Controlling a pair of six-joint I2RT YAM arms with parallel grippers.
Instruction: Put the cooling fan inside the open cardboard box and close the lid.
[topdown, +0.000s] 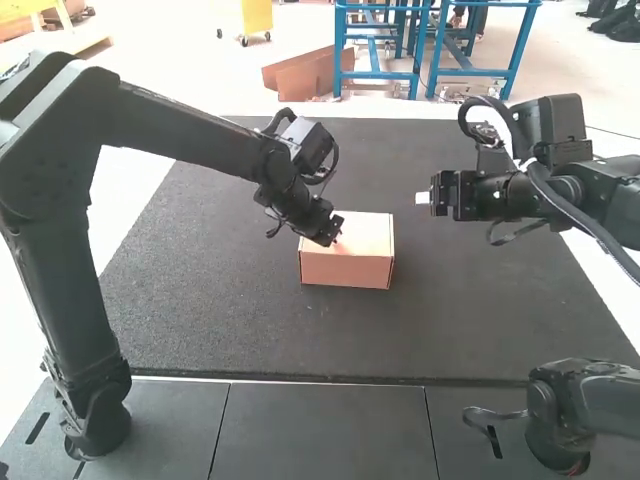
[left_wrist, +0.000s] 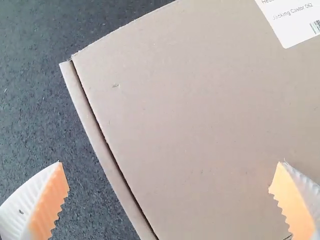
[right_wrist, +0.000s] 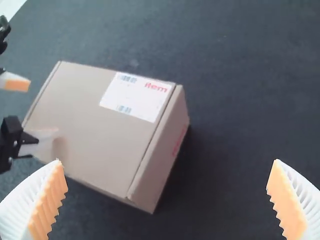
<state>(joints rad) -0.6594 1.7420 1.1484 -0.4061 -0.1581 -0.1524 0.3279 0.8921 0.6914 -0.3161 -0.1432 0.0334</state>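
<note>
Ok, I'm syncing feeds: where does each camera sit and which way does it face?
High view: above, behind the arms, facing forward and down at the closed cardboard box; both arms, left gripper at the box, right gripper to its right.
Left wrist view: on the left wrist, close over the box top; own open fingers.
Right wrist view: on the right wrist, down on the box; own fingers, left gripper.
Shared: both wrist views show the white label.

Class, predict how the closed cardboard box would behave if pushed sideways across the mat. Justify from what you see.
The cardboard box probably slides, not rolls: its faces are flat. Wider than tall, it seems unlikely to tip. The grainy mat may drag on it.
</note>
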